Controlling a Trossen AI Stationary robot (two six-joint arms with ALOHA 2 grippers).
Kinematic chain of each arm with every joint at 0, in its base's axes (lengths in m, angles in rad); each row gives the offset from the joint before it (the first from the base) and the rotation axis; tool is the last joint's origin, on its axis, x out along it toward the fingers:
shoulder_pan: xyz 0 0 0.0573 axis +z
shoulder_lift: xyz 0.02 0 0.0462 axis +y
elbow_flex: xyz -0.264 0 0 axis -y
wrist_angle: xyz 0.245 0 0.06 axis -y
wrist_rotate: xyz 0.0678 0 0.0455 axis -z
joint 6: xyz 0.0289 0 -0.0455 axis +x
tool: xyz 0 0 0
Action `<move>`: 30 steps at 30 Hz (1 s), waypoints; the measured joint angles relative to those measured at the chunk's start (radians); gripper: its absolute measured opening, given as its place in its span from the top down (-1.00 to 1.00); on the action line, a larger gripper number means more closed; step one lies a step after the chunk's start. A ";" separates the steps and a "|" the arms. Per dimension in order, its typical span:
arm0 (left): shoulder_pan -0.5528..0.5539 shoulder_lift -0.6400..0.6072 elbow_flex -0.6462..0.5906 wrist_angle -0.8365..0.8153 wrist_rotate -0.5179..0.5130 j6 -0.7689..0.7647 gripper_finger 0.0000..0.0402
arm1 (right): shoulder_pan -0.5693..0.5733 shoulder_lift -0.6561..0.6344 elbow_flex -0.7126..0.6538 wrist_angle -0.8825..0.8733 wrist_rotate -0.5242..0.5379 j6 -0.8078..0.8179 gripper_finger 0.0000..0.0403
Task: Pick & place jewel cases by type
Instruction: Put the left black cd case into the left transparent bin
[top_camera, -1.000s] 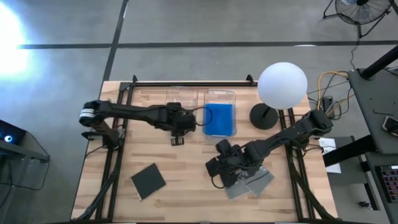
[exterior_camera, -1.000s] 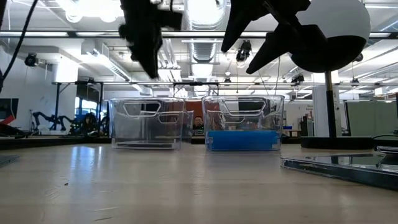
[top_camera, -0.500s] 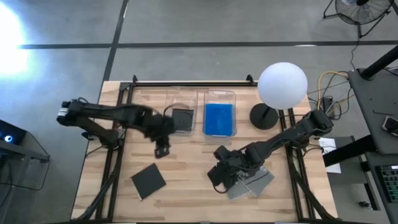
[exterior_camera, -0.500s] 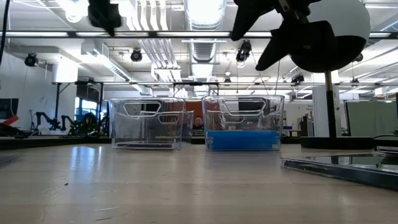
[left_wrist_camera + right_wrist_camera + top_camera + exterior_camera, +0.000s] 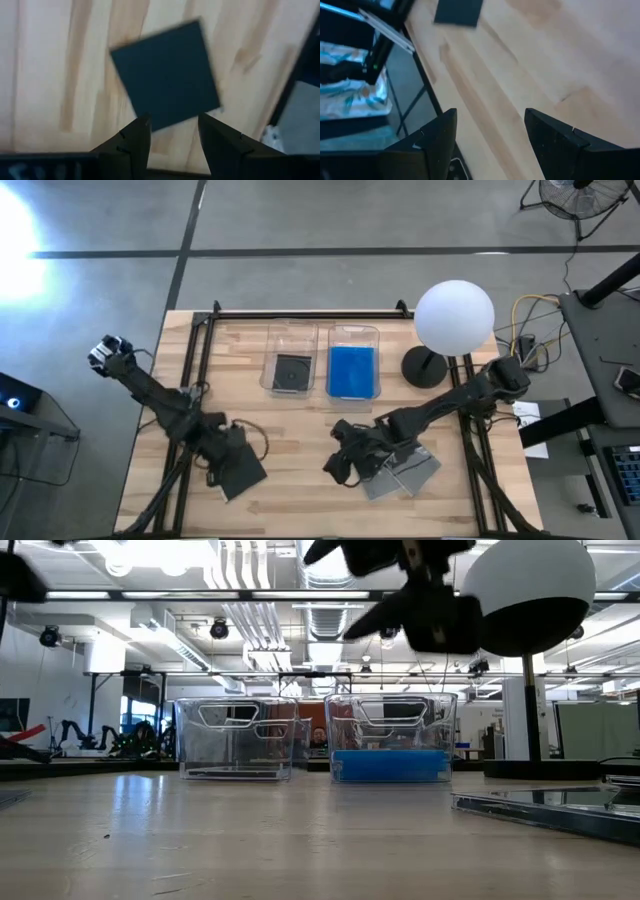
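A dark jewel case [image 5: 165, 75] lies flat on the wood near the table's near left; my left gripper [image 5: 172, 132] hangs part open well above it [image 5: 222, 465], fingers pointing down, nothing between them. My right gripper [image 5: 335, 465] is open over bare wood near the middle, left of a small stack of grey jewel cases [image 5: 405, 472] lying flat. The left clear bin [image 5: 272, 350] holds one dark case [image 5: 292, 372]; the right clear bin [image 5: 353, 332] holds blue cases [image 5: 352, 372]. The right wrist view shows the open fingers [image 5: 440, 140] and the dark case [image 5: 459, 12] farther off.
A lamp with a white globe [image 5: 454, 315] on a black base [image 5: 425, 367] stands at the far right, next to the blue bin. Black frame rails [image 5: 190, 390] run along the table's left and right sides. Bare wood lies between the bins and the near edge.
My left gripper has swung from above the left bin toward the table's near left, sinking a little and rolling, and now hangs over the loose dark case. The dark case in the left bin is uncovered. My right gripper has tipped and shifted slightly left.
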 joint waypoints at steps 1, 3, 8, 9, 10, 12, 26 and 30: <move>-0.025 0.000 -0.025 0.019 0.000 -0.044 0.28 | -0.002 0.017 0.000 0.012 -0.015 0.005 -0.13; -0.064 0.000 -0.074 0.078 0.002 -0.126 0.28 | -0.004 0.055 -0.001 0.034 -0.039 0.023 -0.13; -0.114 0.002 -0.177 0.213 0.026 -0.370 0.28 | -0.004 0.133 0.004 0.124 -0.051 0.061 -0.13; -0.115 0.003 -0.196 0.219 0.017 -0.424 0.28 | -0.004 0.145 0.011 0.132 -0.051 0.061 -0.13; -0.115 0.005 -0.214 0.219 0.002 -0.478 0.28 | -0.005 0.156 0.019 0.132 -0.050 0.060 -0.13; -0.114 0.007 -0.253 0.220 -0.025 -0.566 0.28 | -0.008 0.179 0.038 0.134 -0.049 0.057 -0.13; -0.110 0.007 -0.494 0.675 -0.056 -0.767 0.28 | -0.015 0.224 0.078 0.128 -0.024 0.051 -0.13; -0.106 0.006 -0.543 0.851 -0.178 -0.820 0.28 | -0.015 0.223 0.078 0.128 -0.022 0.050 -0.13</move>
